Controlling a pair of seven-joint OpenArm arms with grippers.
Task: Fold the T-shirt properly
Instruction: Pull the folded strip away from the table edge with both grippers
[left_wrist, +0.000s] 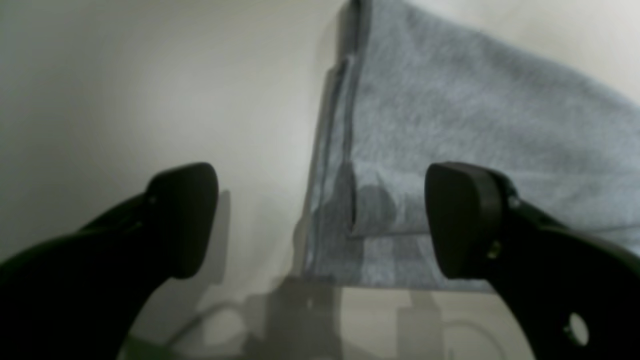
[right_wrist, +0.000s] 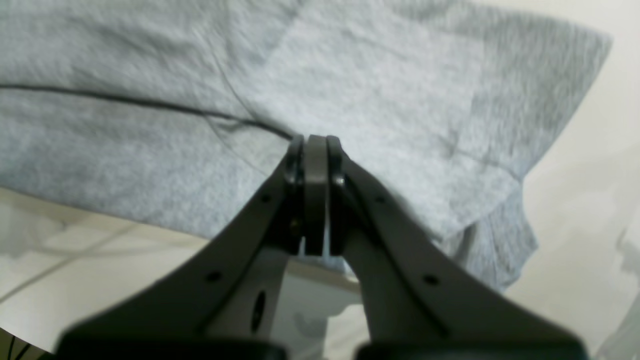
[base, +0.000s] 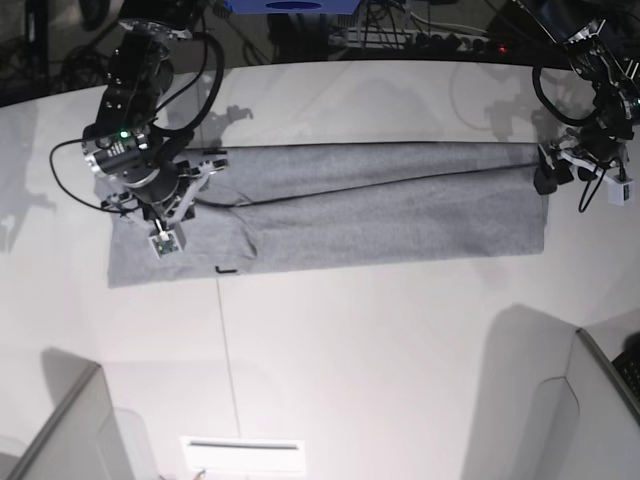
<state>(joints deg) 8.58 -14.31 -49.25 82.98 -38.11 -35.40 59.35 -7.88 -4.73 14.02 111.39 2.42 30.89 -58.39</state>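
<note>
The grey T-shirt (base: 380, 210) lies folded into a long strip across the white table (base: 360, 350), with a dark fold line running along its length. My right gripper (right_wrist: 315, 147) is shut, its tips above the T-shirt (right_wrist: 380, 100) where wrinkles meet the fold line; in the base view this right gripper (base: 190, 197) is over the shirt's left end. My left gripper (left_wrist: 322, 220) stands wide open just above the layered edge of the T-shirt (left_wrist: 450, 110), holding nothing. In the base view the left gripper (base: 550, 172) sits at the strip's right end.
Grey partitions stand at the front left (base: 70, 430) and front right (base: 600, 400). A thin seam (base: 224, 340) crosses the table, and a white label (base: 240, 445) lies near the front edge. Cables and power strips (base: 400, 35) line the back.
</note>
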